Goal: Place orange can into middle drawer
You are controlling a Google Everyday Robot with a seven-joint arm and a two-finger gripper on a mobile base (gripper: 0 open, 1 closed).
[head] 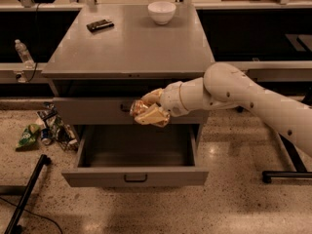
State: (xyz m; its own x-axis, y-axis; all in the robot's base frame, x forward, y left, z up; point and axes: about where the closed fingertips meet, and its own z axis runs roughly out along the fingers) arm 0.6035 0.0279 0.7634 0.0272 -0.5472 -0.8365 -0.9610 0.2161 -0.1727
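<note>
Gripper (146,112) is hanging in front of the cabinet, level with the upper drawer front (87,110), just above the open cavity of the middle drawer (165,175). Its tan fingers (155,117) are clamping the orange can (138,107), one finger sitting above the can and one below, with the can poking out to the left of them. Can is being held in the air, tilted sideways rather than upright, not touching the drawer and not inside it. White arm (243,94) is reaching in from the right edge, angling down and left toward the cabinet.

Middle drawer is standing pulled out wide, its inside showing bare grey, front panel with the small black handle (135,178) facing the camera.

On the cabinet top (131,48) a white bowl (162,11) is sitting near the back edge and a flat black object (100,25) is lying back left, the two well apart. Water bottle (23,52) is standing on the ledge to the left. Snack bags (30,134) and small clutter are lying on the floor left of the cabinet
</note>
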